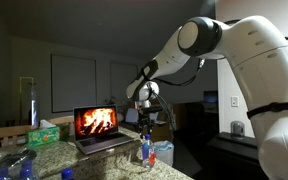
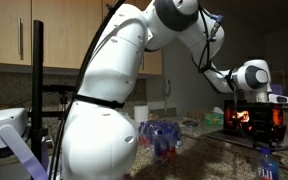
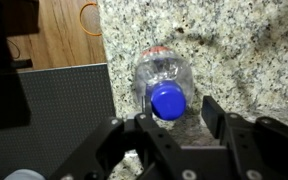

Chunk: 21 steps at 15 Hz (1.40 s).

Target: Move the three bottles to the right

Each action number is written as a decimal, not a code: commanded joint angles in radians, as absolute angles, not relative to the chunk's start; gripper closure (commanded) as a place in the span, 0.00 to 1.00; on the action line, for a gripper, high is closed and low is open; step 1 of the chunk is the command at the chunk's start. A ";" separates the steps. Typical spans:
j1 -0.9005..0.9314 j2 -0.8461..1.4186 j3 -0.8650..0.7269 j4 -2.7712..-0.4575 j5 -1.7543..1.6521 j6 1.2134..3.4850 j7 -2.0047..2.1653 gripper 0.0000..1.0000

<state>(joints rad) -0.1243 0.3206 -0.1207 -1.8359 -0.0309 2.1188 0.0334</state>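
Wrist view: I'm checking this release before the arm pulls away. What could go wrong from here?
1. The bottle stands between the end effector fingers, with the blue cap close to them. Lifting off at an angle could clip the cap and tip the bottle.
2. It stands near the counter edge, beside the laptop. A knocked bottle might roll off the edge.
3. In an exterior view, other bottles lie nearby; a wide swing could hit them.
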 commanded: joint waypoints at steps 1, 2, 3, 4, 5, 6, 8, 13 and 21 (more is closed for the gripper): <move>-0.136 0.315 -0.117 -1.828 -0.015 2.097 0.005 0.14; -0.137 0.314 -0.117 -1.830 -0.014 2.100 0.005 0.08; -0.137 0.312 -0.117 -1.832 -0.015 2.100 0.006 0.02; -0.136 0.309 -0.118 -1.833 -0.016 2.101 0.008 0.01; -0.135 0.305 -0.118 -1.834 -0.018 2.100 0.010 0.00; -0.135 0.298 -0.119 -1.835 -0.020 2.103 0.011 0.00; -0.130 0.256 -0.125 -1.849 -0.036 2.110 0.023 0.00; -0.103 0.071 -0.092 -1.910 -0.066 2.114 -0.106 0.00; 0.077 0.018 0.077 -1.858 -0.087 2.047 -0.163 0.00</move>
<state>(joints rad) 0.0285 0.0078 0.0272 -1.8625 -0.0713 2.0611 -0.1208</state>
